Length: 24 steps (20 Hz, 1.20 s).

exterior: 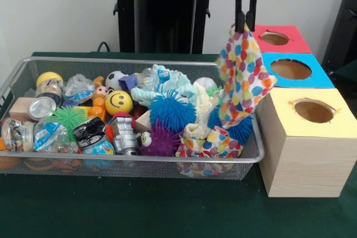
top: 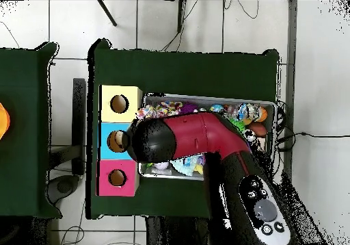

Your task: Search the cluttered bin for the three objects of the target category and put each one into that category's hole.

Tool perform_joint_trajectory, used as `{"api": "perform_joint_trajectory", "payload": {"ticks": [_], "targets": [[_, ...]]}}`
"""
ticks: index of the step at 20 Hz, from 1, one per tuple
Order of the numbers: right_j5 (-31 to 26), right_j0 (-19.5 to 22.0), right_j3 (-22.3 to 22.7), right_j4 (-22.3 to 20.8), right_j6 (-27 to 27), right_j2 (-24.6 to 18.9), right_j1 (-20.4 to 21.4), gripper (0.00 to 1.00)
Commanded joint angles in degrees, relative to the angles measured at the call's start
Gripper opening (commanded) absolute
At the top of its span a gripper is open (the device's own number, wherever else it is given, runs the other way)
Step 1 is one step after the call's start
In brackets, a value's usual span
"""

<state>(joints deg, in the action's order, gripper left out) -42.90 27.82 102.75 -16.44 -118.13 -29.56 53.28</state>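
The black tool [exterior: 245, 23] pinches a white polka-dotted cloth [exterior: 243, 76] above the silver wire-mesh bin [exterior: 139, 160]; its trailing hem could snag before the blue-surround hole.

In the front view, the bin [exterior: 139, 160] sits on the surface [exterior: 139, 210] to the left, and three boxes stand in a row just beside its right end, running from near to far. The hole [exterior: 314, 111] is in the top of the middle box. One dotted cloth [exterior: 242, 79] hangs from the gripper [exterior: 245, 26] above the bin's right end, its lower edge seemingly clear of the clutter. Another dotted cloth [exterior: 215, 146] lies in the bin's near right corner.
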Motion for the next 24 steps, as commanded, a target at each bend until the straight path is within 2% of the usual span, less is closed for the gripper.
{"api": "perform_joint_trajectory", "payload": {"ticks": [1, 4, 8, 13, 20, 24], "targets": [[-8.2, -0.6, 0.7, 3.6, -3.5, 2.3, 1.7, 0.0], [-9.1, -2.3, -0.9, 4.7, -4.9, 2.6, 1.5, 0.0], [-12.6, -4.5, -0.4, 7.8, -6.7, 2.9, 5.7, 0.0], [-15.7, -6.0, -1.2, 9.5, -6.8, 3.9, 7.9, 0.0], [-16.3, -9.8, -1.9, 10.2, -10.4, 6.0, 8.6, 0.0], [-17.2, -10.9, -3.4, 10.3, -10.3, 6.8, 8.0, 0.0]]}}
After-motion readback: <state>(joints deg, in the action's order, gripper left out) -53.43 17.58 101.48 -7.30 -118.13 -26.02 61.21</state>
